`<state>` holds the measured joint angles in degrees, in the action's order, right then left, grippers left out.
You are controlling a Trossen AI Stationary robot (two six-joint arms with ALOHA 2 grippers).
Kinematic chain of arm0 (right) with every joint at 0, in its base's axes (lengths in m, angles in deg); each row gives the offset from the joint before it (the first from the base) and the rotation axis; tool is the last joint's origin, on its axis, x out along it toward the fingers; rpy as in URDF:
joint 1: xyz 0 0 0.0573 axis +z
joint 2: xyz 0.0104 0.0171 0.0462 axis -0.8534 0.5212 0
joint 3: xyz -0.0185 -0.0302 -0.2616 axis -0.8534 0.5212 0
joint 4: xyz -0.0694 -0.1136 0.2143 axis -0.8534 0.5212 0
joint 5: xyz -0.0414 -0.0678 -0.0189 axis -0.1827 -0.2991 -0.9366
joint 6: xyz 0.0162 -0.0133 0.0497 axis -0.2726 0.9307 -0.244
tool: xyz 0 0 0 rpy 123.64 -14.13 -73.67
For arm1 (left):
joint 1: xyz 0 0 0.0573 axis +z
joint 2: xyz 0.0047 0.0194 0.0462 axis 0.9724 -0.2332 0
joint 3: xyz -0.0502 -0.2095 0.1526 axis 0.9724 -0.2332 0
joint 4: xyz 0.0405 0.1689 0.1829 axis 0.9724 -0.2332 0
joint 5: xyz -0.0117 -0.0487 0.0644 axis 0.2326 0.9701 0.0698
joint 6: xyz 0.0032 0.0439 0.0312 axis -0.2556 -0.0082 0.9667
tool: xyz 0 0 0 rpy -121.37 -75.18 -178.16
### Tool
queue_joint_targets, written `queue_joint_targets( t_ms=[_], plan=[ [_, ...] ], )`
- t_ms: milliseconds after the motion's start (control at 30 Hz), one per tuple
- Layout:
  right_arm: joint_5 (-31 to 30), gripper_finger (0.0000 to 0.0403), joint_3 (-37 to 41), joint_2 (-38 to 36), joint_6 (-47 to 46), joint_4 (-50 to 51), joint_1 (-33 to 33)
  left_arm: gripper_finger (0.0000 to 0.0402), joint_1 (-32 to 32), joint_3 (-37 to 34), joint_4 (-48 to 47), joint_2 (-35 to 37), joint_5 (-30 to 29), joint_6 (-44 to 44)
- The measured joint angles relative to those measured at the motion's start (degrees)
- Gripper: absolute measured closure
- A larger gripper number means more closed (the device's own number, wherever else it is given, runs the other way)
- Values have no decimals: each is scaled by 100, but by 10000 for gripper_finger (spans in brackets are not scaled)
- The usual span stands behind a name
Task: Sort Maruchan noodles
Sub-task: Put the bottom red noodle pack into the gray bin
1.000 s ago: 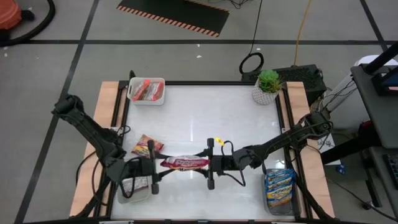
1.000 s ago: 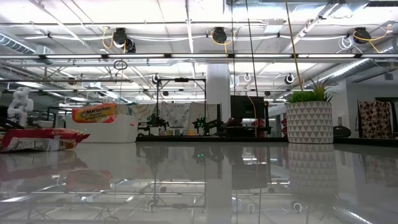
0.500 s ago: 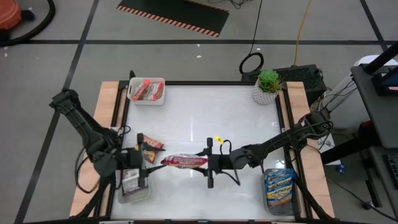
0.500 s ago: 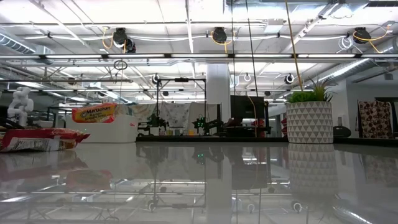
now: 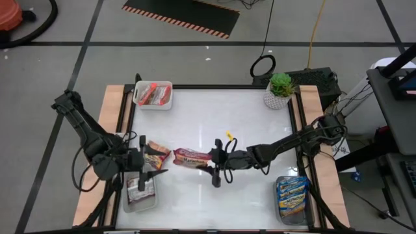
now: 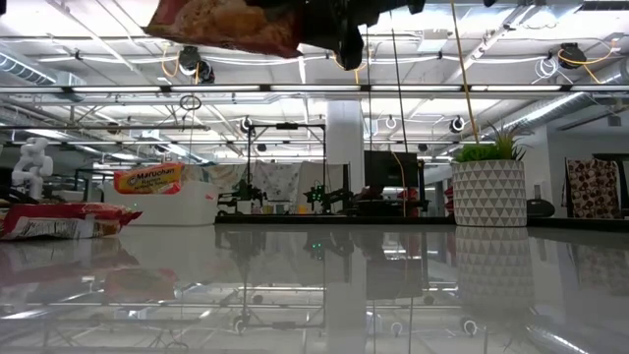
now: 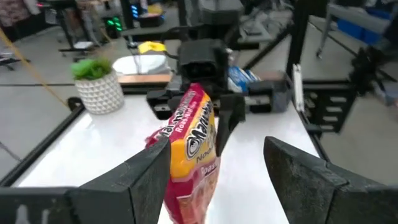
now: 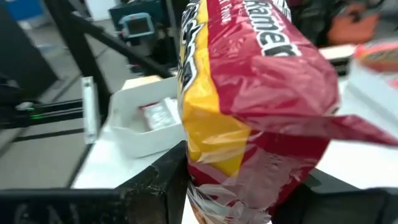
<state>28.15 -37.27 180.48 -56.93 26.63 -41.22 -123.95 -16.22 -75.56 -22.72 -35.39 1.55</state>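
My right gripper (image 5: 214, 160) is shut on a dark red and yellow Maruchan packet (image 5: 190, 158), held up over the table's middle; it also shows at the low view's top (image 6: 226, 22). My left gripper (image 5: 147, 158) stands open just left of the packet's free end (image 7: 193, 143) and touches nothing. A second red packet (image 5: 158, 153) lies flat on the table below it. More packets lie in the bins. My right gripper pinches the packet's right-hand end (image 8: 249, 186) between its two fingers (image 8: 163, 186). The fingers come nearly level from the table's right and point along the packet. The packet sticks out toward the left arm, tilted and lifted clear of the table.
A white bin (image 5: 153, 95) with orange-red packets stands at the far left. A bin (image 5: 140, 193) at the near left holds one packet, and a bin (image 5: 292, 195) at the near right holds blue ones. A potted plant (image 5: 279, 91) stands at the far right corner.
My left gripper has let go of the packet's left end, opened, and drawn back toward the table's left edge. My right gripper has rolled and carried the packet a little toward the far edge. The packet has tipped and now shows at the low view's top.
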Motion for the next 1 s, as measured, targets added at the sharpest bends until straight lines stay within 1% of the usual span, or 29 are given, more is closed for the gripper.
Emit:
queue_joint_targets(
  t_ms=[67, 233, 400, 500, 600, 867, 1000],
  plan=[
    [252, 249, 0, 0, -225, 10, -8, 142, 0, 0, -2, -2, 188, 63],
    [593, 249, -4, 0, -517, 98, -9, 142, 44, 0, 53, -4, 223, 223],
    [586, 249, -4, 10, -788, 406, -13, 142, 219, 0, 81, -4, 226, 318],
    [588, 249, -4, 100, -870, 452, -18, 142, 388, 0, 86, -6, 389, 322],
    [590, 248, -54, 219, -930, 504, -18, 142, 559, 0, 90, -54, 710, 323],
    [597, 248, -439, 579, -1029, 790, -16, 142, 1018, 0, 153, -402, 1953, 335],
    [604, 248, -581, 720, -965, 817, -3, 142, 1260, 0, 151, -561, 2288, 397]
  ],
)
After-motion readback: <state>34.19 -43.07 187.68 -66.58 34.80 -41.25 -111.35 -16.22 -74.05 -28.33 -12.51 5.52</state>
